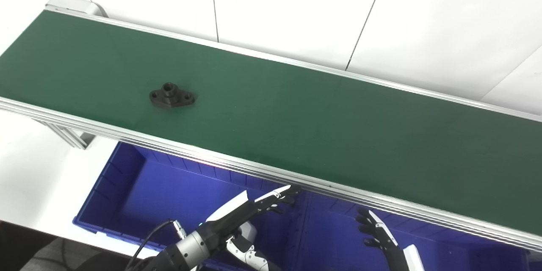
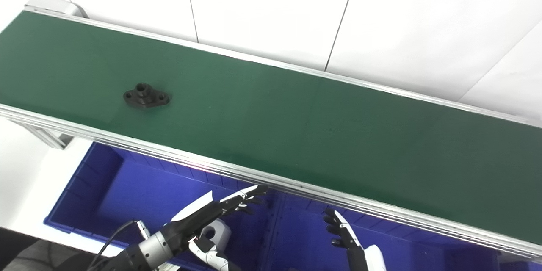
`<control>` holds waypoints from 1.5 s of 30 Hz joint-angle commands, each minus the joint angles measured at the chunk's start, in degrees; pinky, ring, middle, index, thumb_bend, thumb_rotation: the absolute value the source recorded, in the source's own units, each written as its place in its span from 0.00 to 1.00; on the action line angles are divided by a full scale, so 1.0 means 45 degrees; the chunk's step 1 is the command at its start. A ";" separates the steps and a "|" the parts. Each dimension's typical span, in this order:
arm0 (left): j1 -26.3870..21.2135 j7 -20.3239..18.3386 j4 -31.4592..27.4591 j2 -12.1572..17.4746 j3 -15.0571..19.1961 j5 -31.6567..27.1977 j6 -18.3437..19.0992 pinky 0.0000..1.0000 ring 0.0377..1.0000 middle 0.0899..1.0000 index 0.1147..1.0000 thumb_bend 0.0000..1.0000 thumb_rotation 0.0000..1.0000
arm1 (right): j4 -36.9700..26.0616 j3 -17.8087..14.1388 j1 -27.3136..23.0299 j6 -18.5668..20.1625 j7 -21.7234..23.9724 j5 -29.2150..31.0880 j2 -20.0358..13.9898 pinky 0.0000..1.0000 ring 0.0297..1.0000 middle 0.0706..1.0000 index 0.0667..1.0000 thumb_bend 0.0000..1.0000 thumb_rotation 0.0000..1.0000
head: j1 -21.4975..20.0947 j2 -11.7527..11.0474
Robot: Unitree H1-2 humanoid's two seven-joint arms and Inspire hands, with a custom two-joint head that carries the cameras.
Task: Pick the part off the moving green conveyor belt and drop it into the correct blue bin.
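A black flanged part (image 1: pixel 172 95) with a raised central collar and two ear holes lies on the green conveyor belt (image 1: pixel 296 118), toward its left end. My left hand (image 1: pixel 250 209) hovers over the left blue bin (image 1: pixel 127 203), below the belt's near rail, fingers stretched out and apart, holding nothing. My right hand (image 1: pixel 379 233) rises at the bottom edge over the right blue bin (image 1: pixel 334 237), fingers spread and empty. Both hands are well away from the part.
The belt's aluminium near rail (image 1: pixel 262 169) runs diagonally between the hands and the belt surface. A white part (image 2: pixel 214 232) lies in the left bin under my left hand. White wall panels stand behind the belt.
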 commanded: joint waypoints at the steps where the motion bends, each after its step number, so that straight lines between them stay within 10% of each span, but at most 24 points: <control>1: -0.0059 0.0048 -0.0315 0.0124 0.0030 -0.0244 -0.0449 0.81 0.90 0.96 0.96 0.74 0.36 | -0.0294 0.0058 0.0155 -0.0548 -0.0227 -0.0017 0.0107 0.72 0.81 0.83 0.87 0.84 0.28 | -0.0315 0.0050; 11: -0.0006 0.0088 -0.0520 0.0440 0.0219 -0.0194 -0.0601 0.85 0.93 0.96 0.96 0.73 0.40 | -0.0301 0.0358 0.0182 -0.0680 -0.0465 -0.0303 0.0292 0.71 0.80 0.82 0.86 0.85 0.28 | -0.2486 0.0414; 33: -0.0222 -0.0033 -0.0178 0.0546 0.0373 -0.0496 -0.0998 0.87 0.93 0.97 0.98 0.66 0.40 | -0.0685 0.0095 0.0256 -0.2237 -0.2091 0.0035 0.0963 0.69 0.76 0.80 0.83 0.77 0.18 | -0.3767 0.0699; 45: -0.0520 -0.0072 0.0037 0.0465 0.0323 -0.0494 -0.1024 0.87 0.93 0.97 0.99 0.65 0.43 | -0.2951 -0.1334 -0.1877 -0.0661 -0.0949 0.0098 0.0755 0.74 0.78 0.80 0.84 0.75 0.29 | -0.3617 0.0935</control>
